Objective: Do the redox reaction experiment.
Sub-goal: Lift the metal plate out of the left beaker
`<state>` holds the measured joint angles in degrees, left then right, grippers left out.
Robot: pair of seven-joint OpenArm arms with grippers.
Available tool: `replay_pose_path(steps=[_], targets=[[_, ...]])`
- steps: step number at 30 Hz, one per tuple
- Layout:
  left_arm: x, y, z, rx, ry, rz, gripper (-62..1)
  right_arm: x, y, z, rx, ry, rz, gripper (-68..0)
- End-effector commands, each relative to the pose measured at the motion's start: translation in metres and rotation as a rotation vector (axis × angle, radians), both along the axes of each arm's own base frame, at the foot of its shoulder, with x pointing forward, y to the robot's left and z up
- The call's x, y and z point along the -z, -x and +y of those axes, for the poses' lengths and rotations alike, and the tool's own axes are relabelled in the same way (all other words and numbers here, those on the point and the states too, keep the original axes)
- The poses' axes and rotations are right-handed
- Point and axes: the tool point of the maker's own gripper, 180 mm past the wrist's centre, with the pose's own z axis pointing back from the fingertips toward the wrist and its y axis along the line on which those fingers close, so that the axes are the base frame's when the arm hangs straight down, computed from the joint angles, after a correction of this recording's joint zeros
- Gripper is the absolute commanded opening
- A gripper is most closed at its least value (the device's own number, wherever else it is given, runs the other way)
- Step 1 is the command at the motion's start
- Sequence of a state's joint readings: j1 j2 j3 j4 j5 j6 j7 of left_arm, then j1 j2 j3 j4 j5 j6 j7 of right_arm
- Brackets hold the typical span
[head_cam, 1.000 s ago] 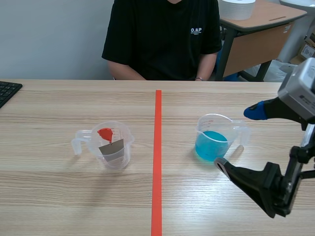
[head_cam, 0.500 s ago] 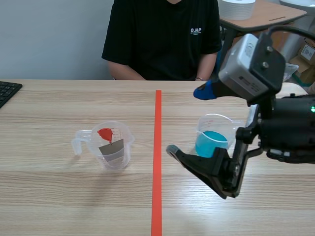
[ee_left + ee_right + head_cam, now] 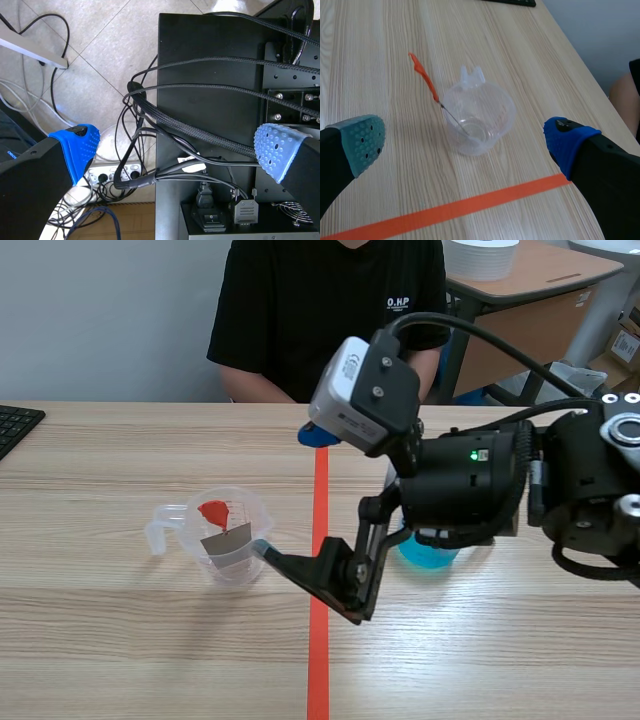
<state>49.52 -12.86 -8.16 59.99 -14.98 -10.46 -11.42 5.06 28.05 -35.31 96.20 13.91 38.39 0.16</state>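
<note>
My right hand (image 3: 464, 144) is wide open, with the clear cup (image 3: 479, 119) ahead between its tips on the counter (image 3: 120, 640). A red-tagged strip (image 3: 227, 540) leans inside the cup. My right arm (image 3: 470, 485) hides most of the blue cup (image 3: 428, 554). My left hand (image 3: 177, 150) gapes open above floor cables (image 3: 135, 125). The person's shirt (image 3: 320, 320) reads "O.N.P".

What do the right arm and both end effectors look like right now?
Right arm: black, bulky, with a grey camera box at the wrist, a black cable arching above and a small green light. Right end effector: thick black fingers, one dotted pad grey-green, one blue. Left end effector: black fingers, both dotted pads blue.
</note>
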Motion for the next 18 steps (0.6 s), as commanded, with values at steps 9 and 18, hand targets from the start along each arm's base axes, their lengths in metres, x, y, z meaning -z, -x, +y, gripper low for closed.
replay_pose_path(steps=[9,18], targets=[[-0.007,-0.012,-0.003,0.008,0.022,-0.058,1.4,-0.008,-0.002,0.036,-0.097,-0.032,-0.047,0.4],[-0.008,-0.013,-0.002,0.01,0.021,-0.062,1.4,0.0,-0.011,0.048,-0.161,0.033,-0.129,0.4]])
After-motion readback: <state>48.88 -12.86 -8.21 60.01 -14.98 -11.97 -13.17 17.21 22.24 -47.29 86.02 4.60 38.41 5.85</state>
